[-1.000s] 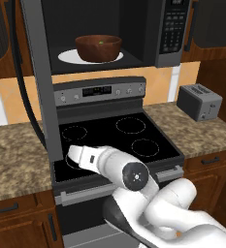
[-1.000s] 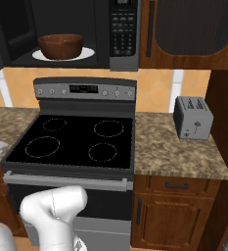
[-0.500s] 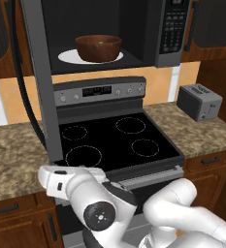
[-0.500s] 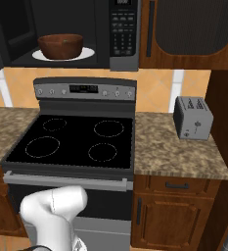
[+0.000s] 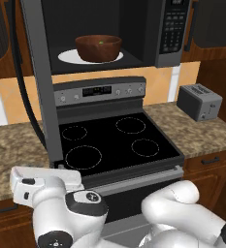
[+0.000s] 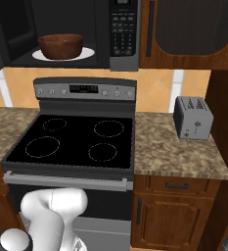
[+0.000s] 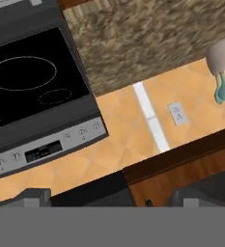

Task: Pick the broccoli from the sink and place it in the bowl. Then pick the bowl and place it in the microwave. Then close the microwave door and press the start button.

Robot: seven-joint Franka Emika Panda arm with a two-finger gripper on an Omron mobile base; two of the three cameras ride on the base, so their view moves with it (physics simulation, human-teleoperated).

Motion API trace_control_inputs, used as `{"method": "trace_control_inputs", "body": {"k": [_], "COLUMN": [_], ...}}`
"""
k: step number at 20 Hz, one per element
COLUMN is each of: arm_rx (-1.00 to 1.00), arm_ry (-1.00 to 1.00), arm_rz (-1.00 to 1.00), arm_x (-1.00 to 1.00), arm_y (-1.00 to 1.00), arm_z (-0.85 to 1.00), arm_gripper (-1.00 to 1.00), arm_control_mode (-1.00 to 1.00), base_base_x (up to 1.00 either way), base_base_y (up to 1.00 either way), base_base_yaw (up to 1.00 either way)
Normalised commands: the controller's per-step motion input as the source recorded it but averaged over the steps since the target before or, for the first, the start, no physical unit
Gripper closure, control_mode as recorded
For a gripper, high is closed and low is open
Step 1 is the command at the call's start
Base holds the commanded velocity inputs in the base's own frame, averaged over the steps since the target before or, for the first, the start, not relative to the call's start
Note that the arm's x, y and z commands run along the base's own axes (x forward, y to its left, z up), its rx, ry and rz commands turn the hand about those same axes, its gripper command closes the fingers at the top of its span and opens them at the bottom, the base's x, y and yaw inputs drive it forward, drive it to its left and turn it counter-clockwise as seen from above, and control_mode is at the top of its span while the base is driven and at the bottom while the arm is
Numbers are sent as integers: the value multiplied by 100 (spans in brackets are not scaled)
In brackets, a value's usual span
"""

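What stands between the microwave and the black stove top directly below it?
The stove's control panel stands between the microwave and the stove top, in the right base view.

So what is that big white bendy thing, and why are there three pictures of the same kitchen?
The white bendy thing is a robot arm. Two cameras sit behind it, one to its left and one to its right, so they show the same kitchen from two sides. The third camera sits on the arm's hand, so its picture looks tipped over. At the bottom of it you can see the tips of the pincer, spread open and holding nothing. Up high is the microwave with its door swung open. Inside, a brown bowl sits on a white plate, with a bit of green broccoli in it. Below is a black stove, and a toaster stands on the counter.
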Motion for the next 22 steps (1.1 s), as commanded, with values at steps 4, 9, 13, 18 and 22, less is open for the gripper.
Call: {"method": "trace_control_inputs", "body": {"k": [4,9,13,18,22], "arm_rx": [5,9,10,14,13], "arm_ry": [-18,-9,-7,-8,-17], "arm_rz": [-13,-12,-16,-12,-6], "arm_x": [0,5,1,-4,-20], "arm_y": [12,0,-14,-60,-84], "arm_z": [51,51,55,57,48], "arm_gripper": [-100,-100,-100,-100,-100], "arm_control_mode": [-100,-100,-100,-100,-100], "base_base_x": [0,0,0,0,0], "base_base_y": [0,0,0,0,0], "base_base_yaw": [0,0,0,0,0]}}
